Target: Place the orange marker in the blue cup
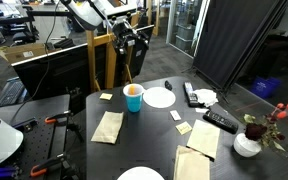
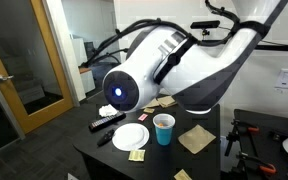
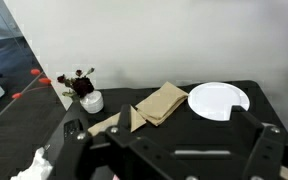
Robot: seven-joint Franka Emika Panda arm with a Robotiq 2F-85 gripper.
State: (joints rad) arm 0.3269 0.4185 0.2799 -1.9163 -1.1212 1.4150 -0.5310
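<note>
The blue cup (image 1: 134,100) stands upright on the black counter (image 1: 79,125), and the orange marker (image 1: 134,90) shows as a bright orange patch at the cup's mouth, sitting inside it. In the wrist view the gripper (image 3: 169,150) is released: its dark fingers (image 3: 74,135) are spread wide with nothing between them, and neither cup nor marker appears in that view. In an exterior view the arm (image 1: 119,25) is raised behind the cup, well apart from it. A white plate (image 1: 159,97) lies just beside the cup, and both exterior views show the two close together but not touching. A brown napkin (image 1: 107,127) lies near the cup on its camera side, and a small yellow note (image 1: 105,96) lies on the side away from the plate. Beyond the plate from the cup are a black remote (image 1: 191,94) and, farther off, a white vase of red flowers (image 1: 249,140)
</note>
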